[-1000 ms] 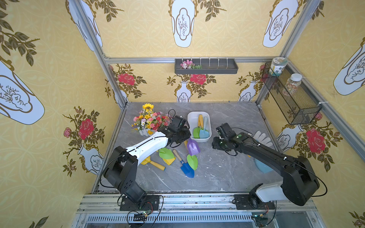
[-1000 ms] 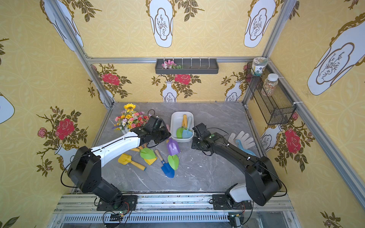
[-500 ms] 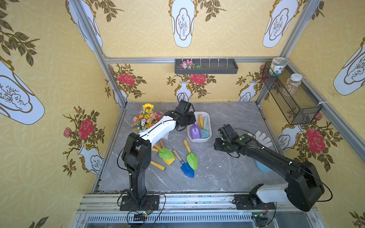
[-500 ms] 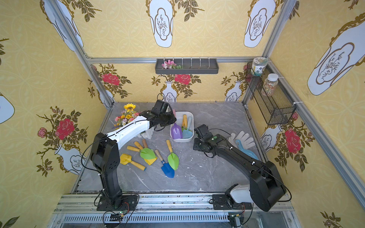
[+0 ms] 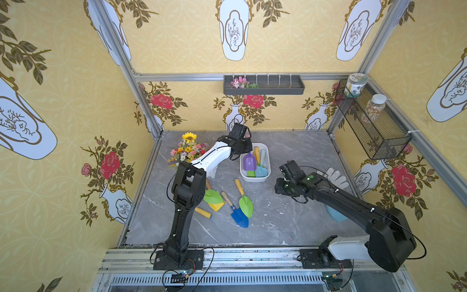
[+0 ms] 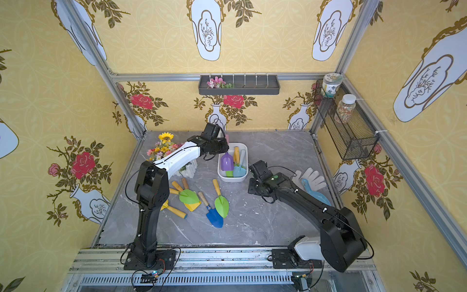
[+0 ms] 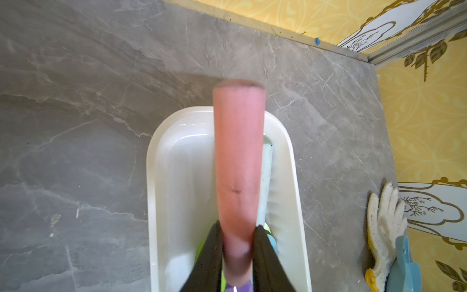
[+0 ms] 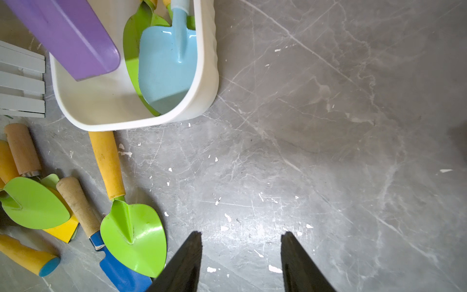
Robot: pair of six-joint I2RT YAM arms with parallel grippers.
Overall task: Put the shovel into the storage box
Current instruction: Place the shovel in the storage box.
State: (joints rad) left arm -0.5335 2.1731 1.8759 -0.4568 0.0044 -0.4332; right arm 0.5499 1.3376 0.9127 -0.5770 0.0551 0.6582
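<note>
Though pink-handled, the shovel (image 5: 249,161) is purple-bladed.

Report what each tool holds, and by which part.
Left tool grips the purple-bladed garden shovel by its pink handle, near the blade; right tool, open, holds nothing.

shovel (image 5: 249,161): purple blade, pink handle. storage box (image 5: 255,179) glossy white. tabletop (image 5: 290,222) grey, marble veining. wallpaper (image 5: 177,38) yellow w/ red roses. dark blue shovel (image 5: 240,218) at 6 o'clock from box.
</note>
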